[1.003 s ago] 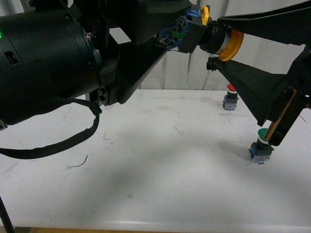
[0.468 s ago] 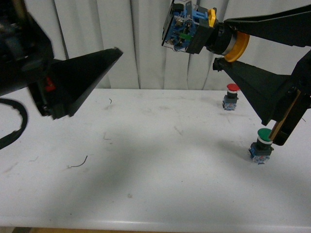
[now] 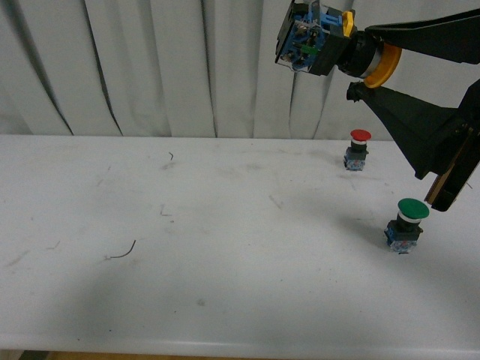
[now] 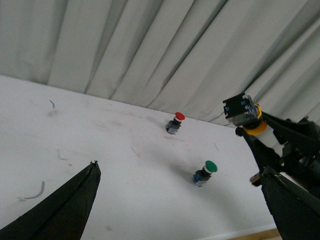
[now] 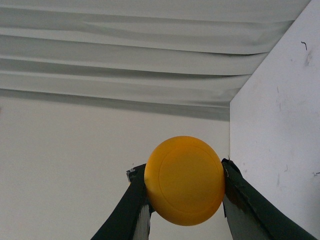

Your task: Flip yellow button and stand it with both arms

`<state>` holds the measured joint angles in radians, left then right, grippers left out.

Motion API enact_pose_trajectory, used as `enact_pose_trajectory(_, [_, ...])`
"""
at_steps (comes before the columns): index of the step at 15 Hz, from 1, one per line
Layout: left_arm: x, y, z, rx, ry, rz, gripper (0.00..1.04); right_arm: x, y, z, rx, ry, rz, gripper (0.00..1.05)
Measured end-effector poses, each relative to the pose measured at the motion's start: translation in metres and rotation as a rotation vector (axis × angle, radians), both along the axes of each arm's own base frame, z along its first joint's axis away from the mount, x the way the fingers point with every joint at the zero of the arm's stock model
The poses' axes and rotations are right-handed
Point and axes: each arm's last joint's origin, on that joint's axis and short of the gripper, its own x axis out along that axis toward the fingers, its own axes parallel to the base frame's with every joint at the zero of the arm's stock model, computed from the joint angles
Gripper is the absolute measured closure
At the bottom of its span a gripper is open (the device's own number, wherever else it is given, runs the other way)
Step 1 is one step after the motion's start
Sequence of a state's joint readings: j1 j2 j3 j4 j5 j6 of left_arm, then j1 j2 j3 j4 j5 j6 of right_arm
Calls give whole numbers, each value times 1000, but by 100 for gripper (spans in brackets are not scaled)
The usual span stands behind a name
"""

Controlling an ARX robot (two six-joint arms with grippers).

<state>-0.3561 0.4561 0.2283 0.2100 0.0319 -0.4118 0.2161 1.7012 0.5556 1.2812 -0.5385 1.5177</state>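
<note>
So, right gripper (image 3: 361, 61) is clamped on the yellow button (image 3: 322, 45), one finger on either side of the cap (image 5: 184, 180). It's holding the thing high up on the right, well above the table (image 3: 225, 225). The yellow button lies sideways in the air, with the block (image 3: 304, 34) pointing over toward my left side.

What just changed: a second ago the left arm was right up against the block, and now it's pulled clean out of the front view. Left gripper (image 4: 180, 169) is spread wide with nothing in it.

I read that as the regrip being done, so what's left is standing it on the table. Red button (image 3: 360, 139) and green button (image 3: 411, 214) stand upright below, so I'd steer clear of those.
</note>
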Motion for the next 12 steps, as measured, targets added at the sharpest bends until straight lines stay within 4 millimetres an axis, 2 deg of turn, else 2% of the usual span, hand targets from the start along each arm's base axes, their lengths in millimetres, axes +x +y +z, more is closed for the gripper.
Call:
enact_pose_trajectory(2, [-23,0,2,141,-77,58,7,0,2,0,-5,-5,8,69])
enact_pose_trajectory(3, [-28,-2,3,205,-117,89,7,0,2,0,-10,-10,12,69])
enact_pose_trajectory(4, [-26,2,-10,324,-93,284,22,0,3,1,-15,-18,19,69])
enact_pose_trajectory(5, [-25,14,-23,377,-69,380,40,0,2,1,-19,-22,18,69])
enact_pose_trajectory(6, [-26,19,-22,375,-91,390,51,0,2,2,-20,-25,19,69])
enact_pose_trajectory(7, [-27,24,-24,379,-105,385,68,-1,5,2,-24,-30,28,69])
enact_pose_trajectory(9, [-25,30,-35,390,-85,381,90,-1,4,2,-28,-37,29,69])
enact_pose_trajectory(10, [-26,33,-37,388,-88,384,104,-1,4,3,-31,-41,28,69])
enact_pose_trajectory(12, [-26,38,-39,388,-97,373,103,-1,4,3,-33,-45,29,69])
